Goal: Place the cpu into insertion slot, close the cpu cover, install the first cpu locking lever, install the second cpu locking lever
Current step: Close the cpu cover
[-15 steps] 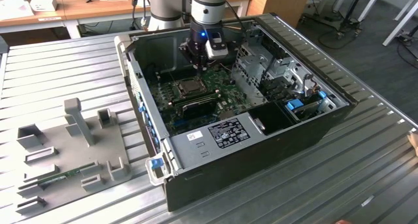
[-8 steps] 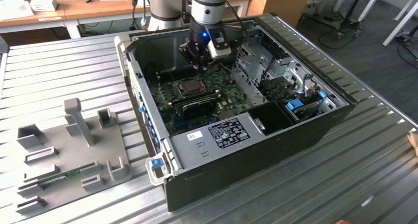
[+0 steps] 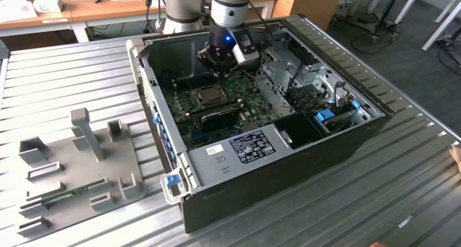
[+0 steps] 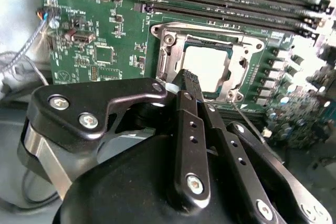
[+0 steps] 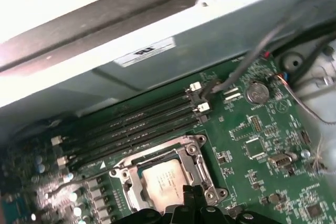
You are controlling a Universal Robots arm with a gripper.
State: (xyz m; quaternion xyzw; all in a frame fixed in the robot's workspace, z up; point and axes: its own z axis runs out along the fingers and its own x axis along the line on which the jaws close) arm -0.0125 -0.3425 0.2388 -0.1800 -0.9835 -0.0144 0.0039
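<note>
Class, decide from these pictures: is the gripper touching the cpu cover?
Cannot tell. In both wrist views the gripper overlaps the near edge of the cpu cover, which lies down around the cpu, but neither view plainly shows contact or a gap.

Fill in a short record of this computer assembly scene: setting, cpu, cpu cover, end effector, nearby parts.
setting: open computer case lying on a ribbed metal table
cpu: lying flat in the insertion slot
cpu cover: down over the slot, framing the cpu
end effector: fingers together, tip at the slot's edge, holding nothing visible
nearby parts: long black memory slots beside the insertion slot on the green board
</note>
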